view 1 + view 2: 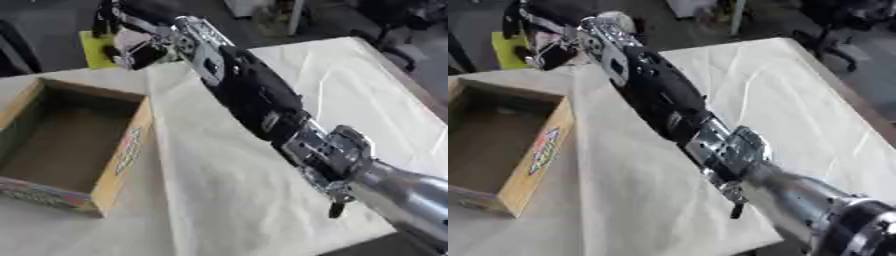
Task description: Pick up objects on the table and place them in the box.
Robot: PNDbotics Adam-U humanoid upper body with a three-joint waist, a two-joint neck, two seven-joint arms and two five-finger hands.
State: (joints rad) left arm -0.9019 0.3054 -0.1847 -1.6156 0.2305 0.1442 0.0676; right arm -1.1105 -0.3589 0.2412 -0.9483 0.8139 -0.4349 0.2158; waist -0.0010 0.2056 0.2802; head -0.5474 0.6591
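Left eye view: right hand (pixel 131 42) stretched to table's (pixel 350 100) far edge, beside yellow object (pixel 94 50); fingers' state unclear. Box (pixel 122 155) nearer, leftward.

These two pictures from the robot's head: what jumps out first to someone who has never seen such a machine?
A long black and silver right arm crosses the whole picture, from the lower right corner to the far left of the cloth-covered table. Its right hand hangs at the table's far edge by something yellow; its fingers are too unclear to read. At the left stands an open cardboard box, nothing visible inside.
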